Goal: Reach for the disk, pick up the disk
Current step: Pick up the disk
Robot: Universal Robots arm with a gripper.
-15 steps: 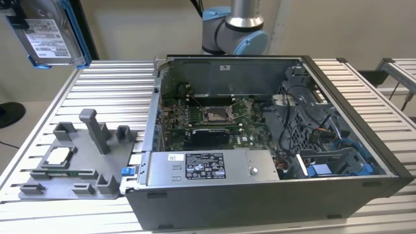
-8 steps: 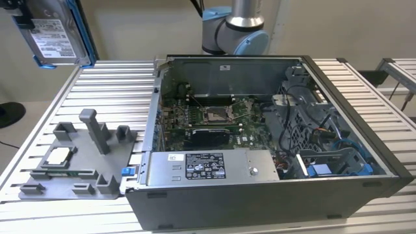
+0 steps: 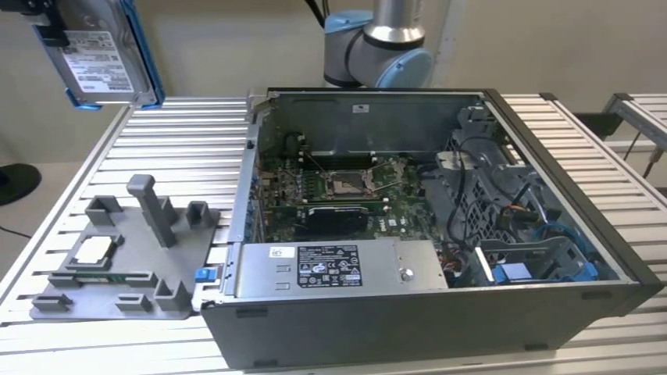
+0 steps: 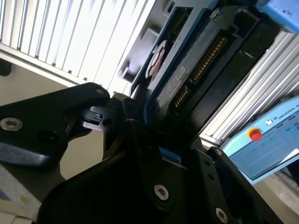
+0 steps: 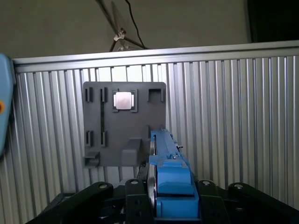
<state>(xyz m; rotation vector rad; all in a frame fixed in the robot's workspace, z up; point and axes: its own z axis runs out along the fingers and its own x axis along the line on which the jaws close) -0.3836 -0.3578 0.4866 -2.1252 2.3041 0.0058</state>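
The disk [image 3: 102,53], a silver-grey drive with a white label and blue side rails, hangs high above the table at the exterior view's far left. My gripper [image 3: 40,17] is shut on its upper end. In the first wrist view the disk [image 5: 169,172] shows edge-on with its blue rail, clamped between the black fingers [image 5: 136,198] of the gripper [image 5: 170,200]. The second wrist view looks along the disk's circuit-board side [image 4: 191,74], which runs out from the gripper [image 4: 156,140].
A grey fixture plate [image 3: 125,269] carrying a small square chip [image 3: 92,250] lies on the slatted table [image 3: 177,125] below the disk. The open computer case [image 3: 438,312] with a grey labelled box [image 3: 333,269] stands at the exterior view's right. A teach pendant [image 4: 268,144] lies beside the table.
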